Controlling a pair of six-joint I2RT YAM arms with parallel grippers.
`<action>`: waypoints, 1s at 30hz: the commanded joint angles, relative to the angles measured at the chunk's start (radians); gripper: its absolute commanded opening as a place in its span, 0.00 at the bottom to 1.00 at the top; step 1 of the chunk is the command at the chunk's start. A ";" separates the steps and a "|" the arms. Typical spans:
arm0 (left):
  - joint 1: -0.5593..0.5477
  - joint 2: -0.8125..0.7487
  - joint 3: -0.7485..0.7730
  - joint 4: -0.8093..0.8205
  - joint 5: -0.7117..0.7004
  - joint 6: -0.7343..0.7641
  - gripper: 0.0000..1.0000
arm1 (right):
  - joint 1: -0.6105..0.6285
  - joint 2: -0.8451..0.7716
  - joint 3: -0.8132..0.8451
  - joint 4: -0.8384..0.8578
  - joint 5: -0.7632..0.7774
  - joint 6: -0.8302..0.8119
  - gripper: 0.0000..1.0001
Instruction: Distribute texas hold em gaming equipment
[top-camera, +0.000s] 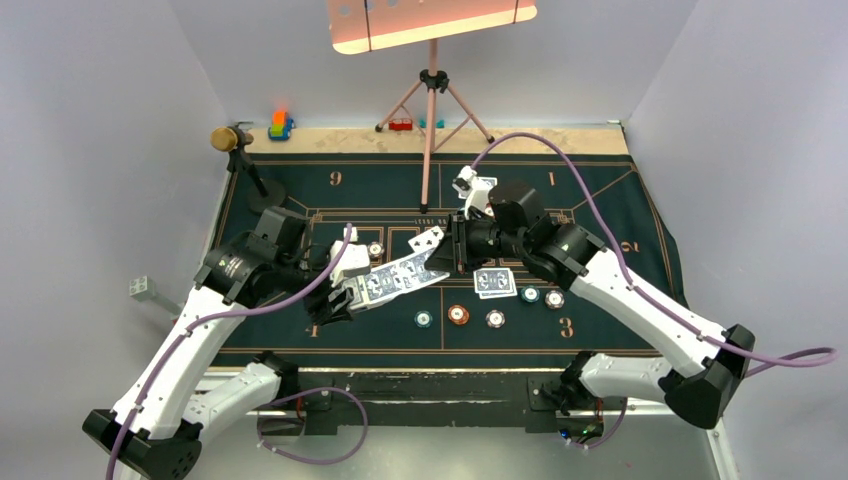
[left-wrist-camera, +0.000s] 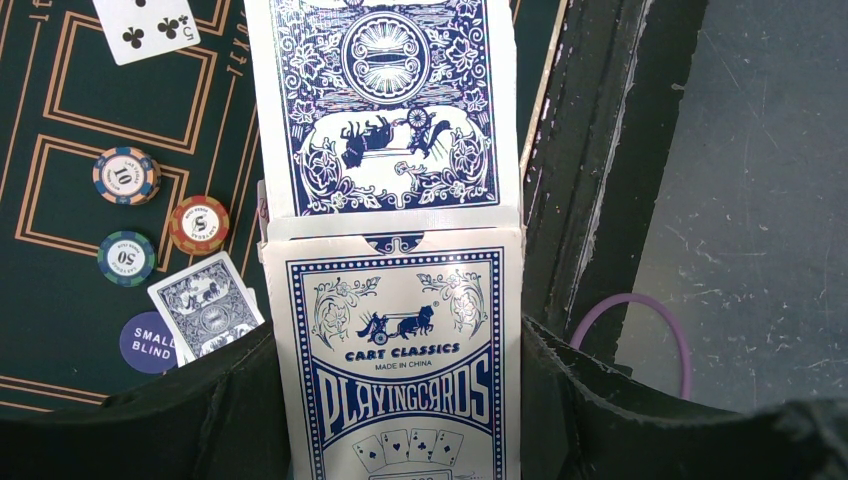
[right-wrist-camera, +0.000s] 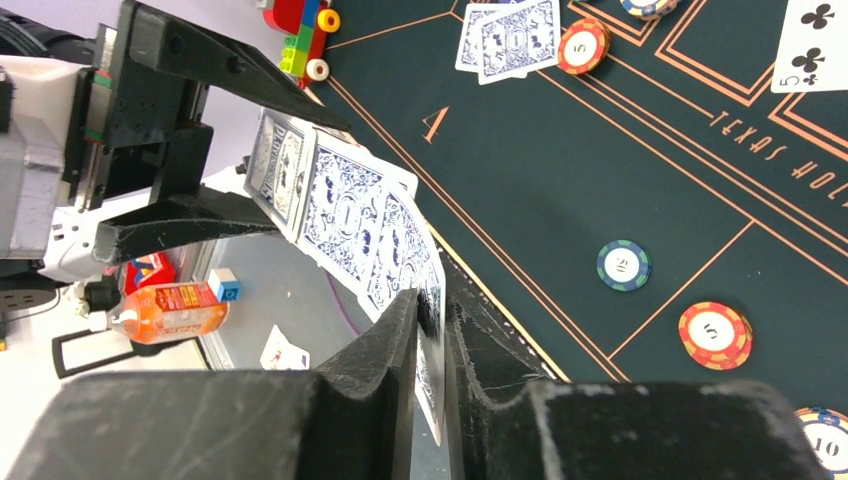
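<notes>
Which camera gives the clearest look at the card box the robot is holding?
The left wrist camera: the card box sits large and face-on, its lettering readable. The top camera shows it only as a small blue-white strip. The right wrist camera sees it slanted, with cards fanned out in front of it.

Bright, even overhead light; lamp panel (top-camera: 430, 22) soft pink. Soft shadows on desk (top-camera: 610, 195). Wrist views sharp on cards (left-wrist-camera: 385, 110), near foreground dark.

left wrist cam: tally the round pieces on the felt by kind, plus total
Numbered poker chips (10, 5, 50): 3
SMALL BLIND disc: 1
Total: 4
</notes>
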 joint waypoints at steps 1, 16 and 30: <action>0.002 -0.011 0.041 0.016 0.038 -0.003 0.00 | -0.005 -0.031 0.056 -0.010 0.009 -0.019 0.14; 0.002 -0.014 0.039 0.012 0.039 0.000 0.00 | -0.076 -0.040 0.236 -0.084 -0.042 -0.050 0.05; 0.002 -0.026 0.044 -0.016 0.042 0.010 0.00 | -0.130 0.309 0.371 -0.266 0.473 -0.289 0.00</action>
